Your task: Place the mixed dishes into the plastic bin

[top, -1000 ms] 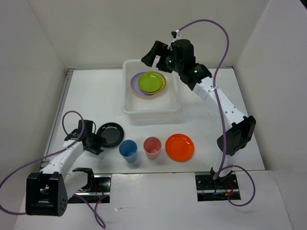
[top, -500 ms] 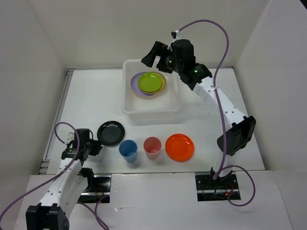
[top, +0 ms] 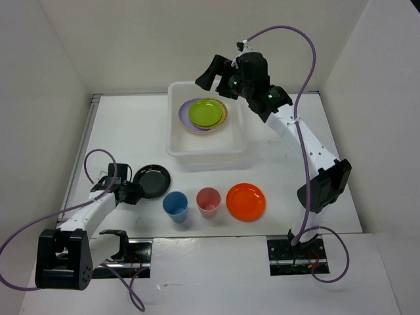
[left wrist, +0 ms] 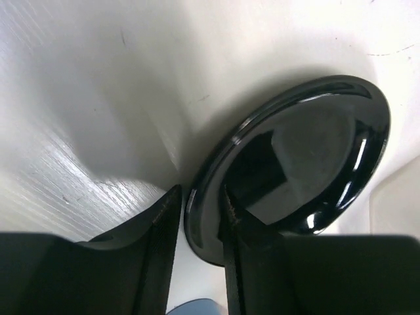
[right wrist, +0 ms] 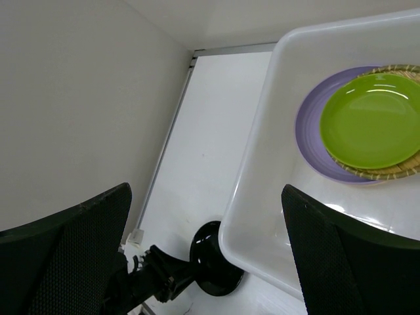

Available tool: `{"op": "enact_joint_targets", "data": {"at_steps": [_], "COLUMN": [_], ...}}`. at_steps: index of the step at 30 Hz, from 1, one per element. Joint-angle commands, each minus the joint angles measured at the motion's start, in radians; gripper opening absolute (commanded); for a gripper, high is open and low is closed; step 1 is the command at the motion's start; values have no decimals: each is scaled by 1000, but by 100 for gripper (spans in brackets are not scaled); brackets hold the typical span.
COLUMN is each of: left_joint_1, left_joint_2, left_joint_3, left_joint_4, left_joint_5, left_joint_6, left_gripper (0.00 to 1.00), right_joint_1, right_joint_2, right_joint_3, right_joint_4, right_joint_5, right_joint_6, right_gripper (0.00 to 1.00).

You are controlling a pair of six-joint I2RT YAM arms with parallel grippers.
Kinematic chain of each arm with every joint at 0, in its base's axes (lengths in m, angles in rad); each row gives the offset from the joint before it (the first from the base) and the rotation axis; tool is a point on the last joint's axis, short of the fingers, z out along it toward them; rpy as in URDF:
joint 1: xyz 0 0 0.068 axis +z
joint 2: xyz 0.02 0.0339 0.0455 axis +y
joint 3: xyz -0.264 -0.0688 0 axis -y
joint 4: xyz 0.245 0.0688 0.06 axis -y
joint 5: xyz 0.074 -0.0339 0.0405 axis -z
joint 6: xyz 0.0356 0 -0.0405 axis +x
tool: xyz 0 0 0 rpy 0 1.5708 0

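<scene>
The glossy black plate (top: pixel 154 180) lies on the table at the front left. My left gripper (top: pixel 134 192) is closing on its near-left rim, one finger under the rim and one on its inner face (left wrist: pixel 308 151). The white plastic bin (top: pixel 176 149) holds the lime green plate (top: pixel 206 113) on the tan woven plate (top: pixel 224 118) and the lilac plate (top: pixel 185 113); the peach plate is hidden. My right gripper (top: pixel 216 77) hangs open and empty above the bin's far side (right wrist: pixel 205 197). The blue cup (top: pixel 176 205), pink-red cup (top: pixel 209 201) and orange plate (top: pixel 246 201) stand in a row at the front.
White walls enclose the table on the left, back and right. A metal strip (top: pixel 85 141) runs along the table's left edge. The blue cup's rim (left wrist: pixel 193 308) lies just beside the left fingers. The bin's near-left corner (right wrist: pixel 226 243) is close to the black plate (right wrist: pixel 210 262).
My left arm has shifted its pose and the gripper has moved slightly up-right onto the black plate's rim. The plate has barely moved. The right arm has hardly moved.
</scene>
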Motion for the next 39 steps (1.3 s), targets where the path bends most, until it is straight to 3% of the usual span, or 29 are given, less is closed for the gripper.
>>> {"op": "enact_joint_targets", "data": {"at_steps": [1, 10, 16, 24, 32, 39], "left_joint_1": [-3, -3, -3, 6, 24, 64], "left_joint_2": [17, -1, -49, -299, -368, -368], "left_joint_3": [10, -8, -8, 31, 163, 364], "left_joint_4": [7, 34, -12, -121, -204, -216], "left_joint_5": [-47, -77, -77, -66, -86, -195], "left_joint_6": [20, 20, 20, 0, 11, 74], "left_gripper": [38, 1, 0, 0, 0, 0], "right_joint_1": [-17, -17, -17, -17, -17, -51], "right_joint_2": [-21, -10, -10, -10, -10, -44], "right_joint_3": [49, 68, 68, 68, 58, -17], "right_joint_4": [-2, -13, -22, -31, -31, -22], "right_joint_5": [0, -9, -9, -9, -18, -7], "right_joint_6": [-18, -18, -18, -18, -18, -18], "right_gripper": [100, 100, 100, 100, 100, 100]}}
